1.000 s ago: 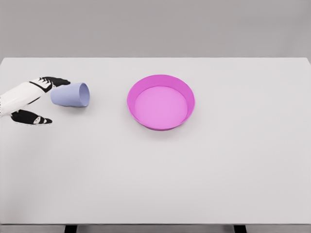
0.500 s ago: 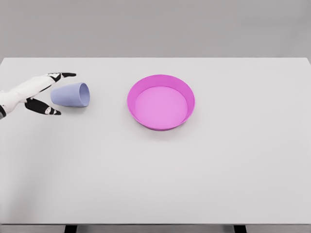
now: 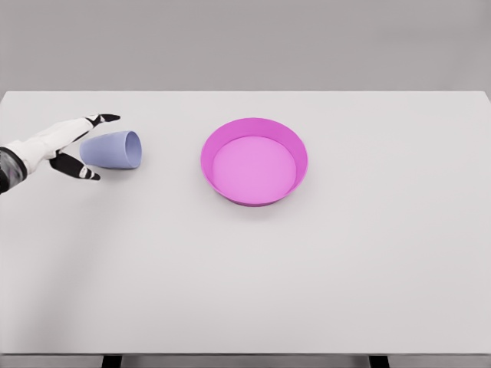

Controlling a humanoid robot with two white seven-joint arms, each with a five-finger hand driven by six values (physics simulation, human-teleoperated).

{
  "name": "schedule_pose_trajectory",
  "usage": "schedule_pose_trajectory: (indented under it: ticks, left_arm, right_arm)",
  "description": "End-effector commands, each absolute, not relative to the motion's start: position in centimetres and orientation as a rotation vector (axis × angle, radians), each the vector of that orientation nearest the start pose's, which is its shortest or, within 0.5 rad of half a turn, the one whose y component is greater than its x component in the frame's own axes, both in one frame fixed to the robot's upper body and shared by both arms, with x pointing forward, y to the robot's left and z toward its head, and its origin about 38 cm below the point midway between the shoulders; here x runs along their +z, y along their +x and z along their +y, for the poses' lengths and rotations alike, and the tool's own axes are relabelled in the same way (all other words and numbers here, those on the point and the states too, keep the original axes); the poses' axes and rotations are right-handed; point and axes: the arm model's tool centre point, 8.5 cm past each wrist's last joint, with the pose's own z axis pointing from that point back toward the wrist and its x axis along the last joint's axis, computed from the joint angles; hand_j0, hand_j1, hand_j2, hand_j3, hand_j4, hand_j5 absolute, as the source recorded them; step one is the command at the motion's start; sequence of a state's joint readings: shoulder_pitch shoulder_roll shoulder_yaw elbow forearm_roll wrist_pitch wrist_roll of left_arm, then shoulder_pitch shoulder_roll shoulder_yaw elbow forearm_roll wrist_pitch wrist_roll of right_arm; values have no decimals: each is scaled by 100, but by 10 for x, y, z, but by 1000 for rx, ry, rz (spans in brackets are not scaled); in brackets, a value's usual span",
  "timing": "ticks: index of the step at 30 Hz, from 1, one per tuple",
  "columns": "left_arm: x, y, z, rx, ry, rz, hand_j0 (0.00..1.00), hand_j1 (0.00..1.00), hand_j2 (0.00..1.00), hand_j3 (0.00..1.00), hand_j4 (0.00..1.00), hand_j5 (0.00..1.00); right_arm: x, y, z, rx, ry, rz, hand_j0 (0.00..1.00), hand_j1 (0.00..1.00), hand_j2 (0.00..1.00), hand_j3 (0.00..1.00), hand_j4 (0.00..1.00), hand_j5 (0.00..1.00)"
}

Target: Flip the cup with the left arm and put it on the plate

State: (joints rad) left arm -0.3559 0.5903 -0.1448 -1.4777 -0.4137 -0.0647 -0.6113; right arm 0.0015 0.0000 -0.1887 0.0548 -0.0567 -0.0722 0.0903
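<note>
A pale lavender cup [image 3: 113, 149] lies on its side on the white desk [image 3: 245, 261], toward the left, with its open mouth turned to the right and its closed base pointing left. The left hand [image 3: 65, 146] reaches in from the left edge and sits at the cup's base end, fingers spread: one dark-tipped finger extends above the cup, the thumb below it, neither closed on it. Whether they touch the cup cannot be told. A round magenta plate [image 3: 254, 161] with a raised rim stands well apart to the right, near the desk's middle.
</note>
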Motion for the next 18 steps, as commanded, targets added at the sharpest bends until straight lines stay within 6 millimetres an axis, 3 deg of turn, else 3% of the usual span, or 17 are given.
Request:
schedule_pose_trajectory:
  ticks: [1,11,18]
  left_arm:
    - [179,441,347,-1304,448,-1285,100,100,100,100,100,100]
    - [168,445,333,-1276,407,-1297,100,100,100,100,100,100]
    - [150,455,331,-1258,412,-1247,100,100,100,100,100,100]
  right_arm:
    - [-261,-11,-262,-243,-2,-37,100,100,100,100,100,100]
    - [-261,-11,-262,-243,-2,-37,100,100,100,100,100,100]
    - [-261,-11,-262,-243,-2,-37,100,100,100,100,100,100]
